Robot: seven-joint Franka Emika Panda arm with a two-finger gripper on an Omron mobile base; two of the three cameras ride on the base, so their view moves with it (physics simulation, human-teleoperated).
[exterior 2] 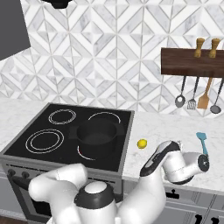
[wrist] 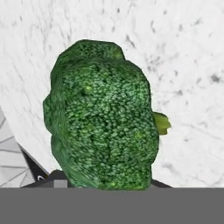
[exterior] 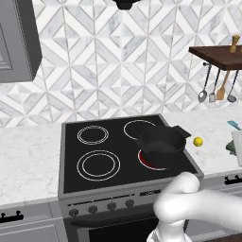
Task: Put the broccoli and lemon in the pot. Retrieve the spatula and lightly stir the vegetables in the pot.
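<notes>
The broccoli (wrist: 103, 118), dark green and lumpy, sits very close in the hand view and covers most of it, with white marble counter behind it. My gripper (wrist: 105, 184) is down at the broccoli. Dark parts of it show at either side of the broccoli's base, and the fingertips are hidden. In the left base view the broccoli (exterior: 230, 148) peeks out at the right edge beside my hand. The black pot (exterior: 162, 144) stands on the stove's front right burner. The yellow lemon (exterior 2: 142, 143) lies on the counter just right of the stove. The teal spatula (exterior 2: 202, 142) lies farther right.
The burner ring under the pot (exterior 2: 97, 138) glows red at its front. A dark wooden shelf (exterior 2: 192, 62) on the wall carries hanging grey ladles and a tan wooden spatula (exterior 2: 203, 100). My arm reaches low over the counter to the right of the stove (exterior 2: 43, 144).
</notes>
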